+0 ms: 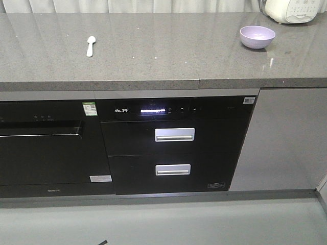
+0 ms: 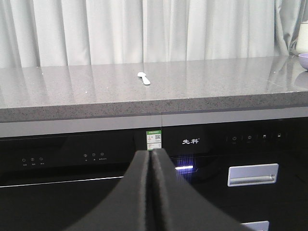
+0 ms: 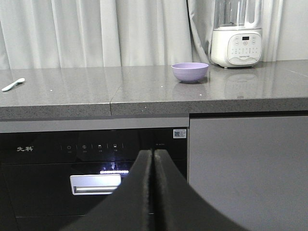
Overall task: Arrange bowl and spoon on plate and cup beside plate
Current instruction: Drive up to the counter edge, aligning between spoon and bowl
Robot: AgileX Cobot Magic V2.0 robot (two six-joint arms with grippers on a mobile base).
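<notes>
Both pincers (image 2: pixel 151 153) (image 3: pixel 153 152) higher than spoon (image 2: pixel 144 78), bowl (image 3: pixel 190 72)

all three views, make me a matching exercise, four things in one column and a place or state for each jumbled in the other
Things
1. spoon
2. bowl
3. white appliance
4. left gripper

Places or states
A. lavender, on the right part of the countertop
B. shut, nothing between its jaws
C. lying flat on the left part of the countertop
D. far right at the back, in front of the curtain

Pairs: 1-C, 2-A, 3-D, 4-B
</notes>
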